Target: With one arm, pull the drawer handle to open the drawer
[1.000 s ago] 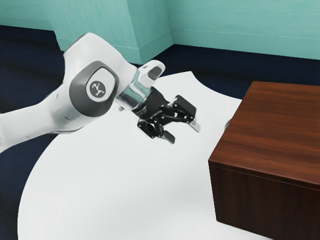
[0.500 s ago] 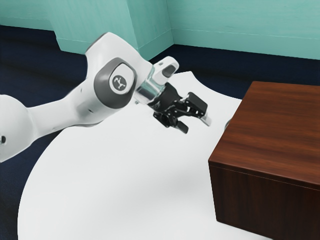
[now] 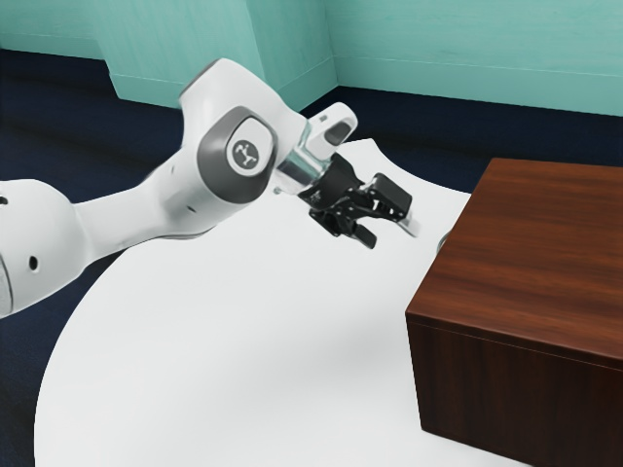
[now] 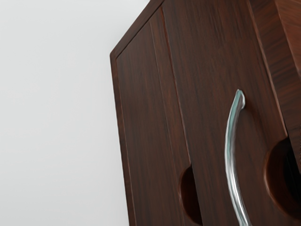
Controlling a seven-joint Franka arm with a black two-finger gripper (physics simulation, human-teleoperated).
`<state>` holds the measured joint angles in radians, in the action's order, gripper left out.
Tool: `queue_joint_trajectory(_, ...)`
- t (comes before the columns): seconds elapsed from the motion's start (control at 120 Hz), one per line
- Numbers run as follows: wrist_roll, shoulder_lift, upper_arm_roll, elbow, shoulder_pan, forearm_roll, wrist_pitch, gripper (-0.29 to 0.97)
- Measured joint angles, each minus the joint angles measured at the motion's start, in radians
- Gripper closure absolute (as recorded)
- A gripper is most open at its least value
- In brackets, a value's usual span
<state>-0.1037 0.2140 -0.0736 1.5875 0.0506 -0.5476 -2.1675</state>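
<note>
Black gripper [image 3: 391, 233] spread — gap before drawer handle [image 4: 229, 155].

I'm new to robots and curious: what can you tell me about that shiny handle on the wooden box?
The handle is a slim, curved bar that looks like polished silver metal, bowing out from the dark wood drawer front between two rounded recesses. One end joins the wood; nothing else touches it.

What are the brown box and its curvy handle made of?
The box looks like dark reddish wood with a smooth polish: grain streaks run along it. The handle looks like shiny silver metal, since it catches bright glints. Both are only guesses from looks.
</note>
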Motion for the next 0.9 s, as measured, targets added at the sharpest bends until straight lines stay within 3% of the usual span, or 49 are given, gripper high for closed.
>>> queue_joint_trajectory(0.375, 0.047, 0.006, -0.004, -0.003, -0.009, -0.056, 0.0, 0.04)
queue_joint_trajectory(0.9, 0.114, 0.059, -0.006, -0.058, -0.01, -0.057, 0.0, 0.04)
